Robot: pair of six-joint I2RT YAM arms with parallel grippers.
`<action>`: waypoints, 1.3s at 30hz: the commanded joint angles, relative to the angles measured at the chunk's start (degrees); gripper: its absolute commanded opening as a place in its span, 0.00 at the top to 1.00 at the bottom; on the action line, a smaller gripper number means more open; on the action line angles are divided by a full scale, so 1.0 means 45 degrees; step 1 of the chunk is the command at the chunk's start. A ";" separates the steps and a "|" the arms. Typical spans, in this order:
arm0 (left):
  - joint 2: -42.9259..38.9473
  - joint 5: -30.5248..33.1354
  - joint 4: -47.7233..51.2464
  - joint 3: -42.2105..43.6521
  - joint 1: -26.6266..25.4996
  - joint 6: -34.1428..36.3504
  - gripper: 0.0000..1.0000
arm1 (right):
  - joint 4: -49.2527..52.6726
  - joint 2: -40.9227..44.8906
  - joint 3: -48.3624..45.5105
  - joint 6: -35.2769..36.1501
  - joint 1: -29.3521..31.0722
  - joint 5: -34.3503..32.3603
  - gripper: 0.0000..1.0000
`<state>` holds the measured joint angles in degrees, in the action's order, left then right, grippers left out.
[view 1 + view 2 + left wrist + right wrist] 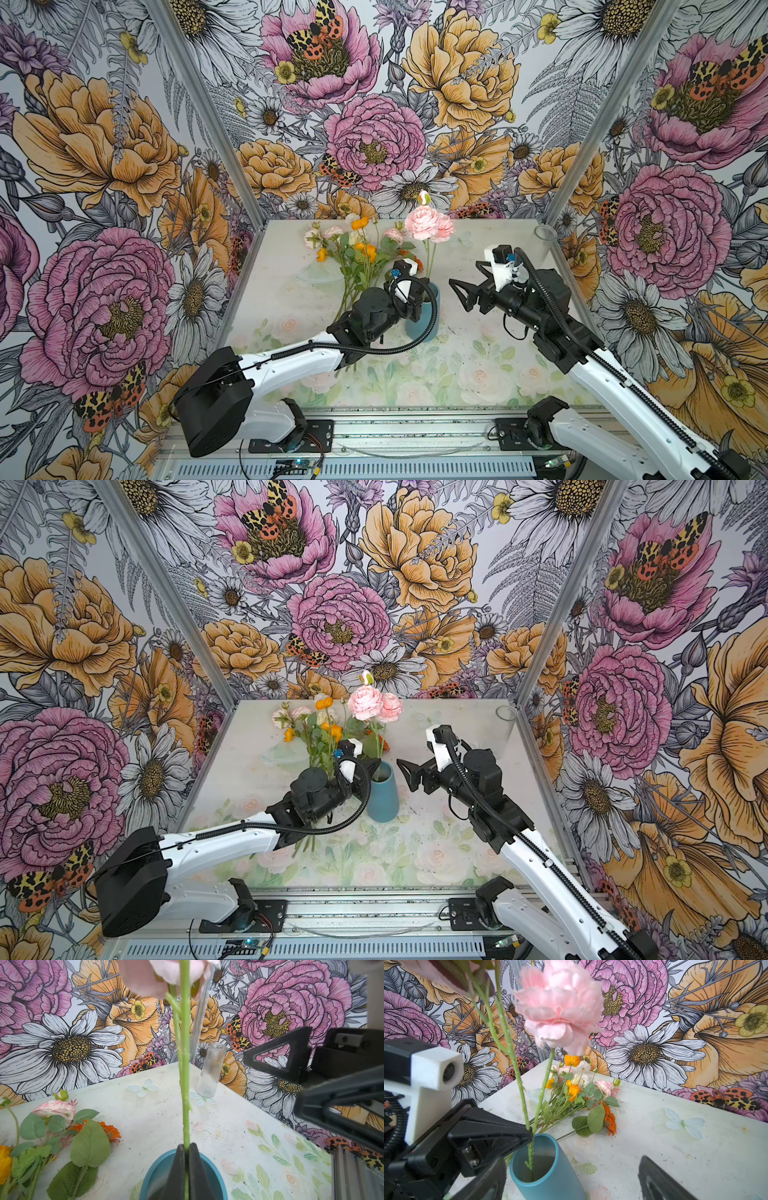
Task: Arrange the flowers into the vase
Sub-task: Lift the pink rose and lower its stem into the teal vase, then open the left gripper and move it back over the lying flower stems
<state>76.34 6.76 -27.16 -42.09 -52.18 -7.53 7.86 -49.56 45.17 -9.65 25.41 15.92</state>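
Note:
A blue vase point(420, 328) point(382, 802) stands mid-table. My left gripper point(373, 767) point(187, 1148) point(530, 1132) is shut on the green stem point(184, 1084) of a pink ruffled flower point(424, 224) point(368, 702) point(558, 1007), right above the vase's rim point(209, 1164). The stem stands upright, its lower end inside the vase's mouth point(542, 1159). The other flowers point(357, 253) point(324, 729) point(52, 1126) point(575, 1093) lie in a pile behind and left of the vase. My right gripper point(463, 275) point(411, 766) point(572, 1161) hangs open and empty just right of the vase.
A clear ribbed glass vase point(545, 236) point(505, 721) point(211, 1072) stands in the back right corner. A flat clear dish point(316, 274) lies under the flower pile. Patterned walls close in the table on three sides; a metal rail runs along the front.

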 commanded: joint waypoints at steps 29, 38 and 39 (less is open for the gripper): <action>-0.3183 0.4008 0.9883 -0.1925 0.2802 -0.2105 0.53 | 0.1418 -0.0136 0.0759 -0.0097 -0.0119 0.0143 0.01; -0.0784 -0.1160 1.0873 -0.1776 0.5798 -0.2623 0.65 | 0.2755 0.1214 -0.0211 -0.0452 -0.0104 0.1662 0.01; -0.0347 -0.1157 1.0878 -0.1847 0.5631 -0.2486 0.66 | 0.2877 0.1440 -0.0348 -0.0555 -0.0114 0.1574 0.01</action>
<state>71.59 7.81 18.06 -50.24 -25.61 -18.31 17.98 -46.48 45.01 -10.52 25.15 20.69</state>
